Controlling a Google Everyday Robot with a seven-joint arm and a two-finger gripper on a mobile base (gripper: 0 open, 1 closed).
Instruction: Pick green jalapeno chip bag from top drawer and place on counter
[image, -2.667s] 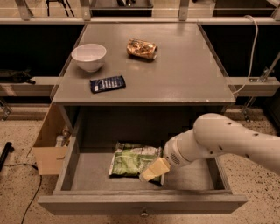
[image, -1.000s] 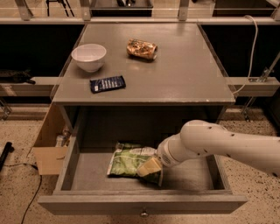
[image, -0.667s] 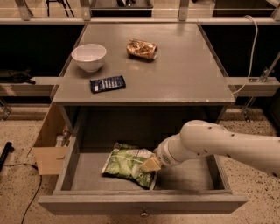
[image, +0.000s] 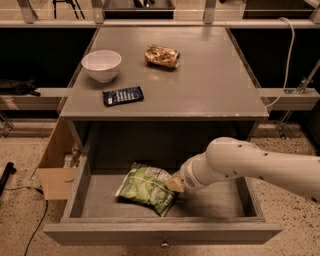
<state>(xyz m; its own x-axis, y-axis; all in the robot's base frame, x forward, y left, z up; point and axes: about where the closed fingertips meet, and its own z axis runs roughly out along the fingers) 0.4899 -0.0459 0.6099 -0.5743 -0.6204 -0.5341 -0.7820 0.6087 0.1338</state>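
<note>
- Camera view: the drawer (image: 160, 231) is pulled fully open below the surface (image: 210, 80), and its round knob (image: 163, 244) is seen at the middle of the front panel.
- The green bag (image: 142, 186) is found inside the drawer, on its floor, left of centre and near the front wall. It is turned at an angle, with one corner pointed toward the front panel.
- The end effector (image: 174, 184) is lowered into the drawer and is set against the right edge of the green bag, touching it.
- The end effector is closing on the bag.
- The white arm (image: 250, 162) is extended from the right, over the right side wall of the drawer.
- On the surface, a white bowl (image: 101, 64) is placed at the left rear. A brown can (image: 162, 55) is laid near the rear centre, and a dark blue packet (image: 123, 95) lies flat near the front left edge. The three are kept apart from one another.
- An open cardboard box (image: 56, 175) is seen on the speckled floor, just left of the drawer.
</note>
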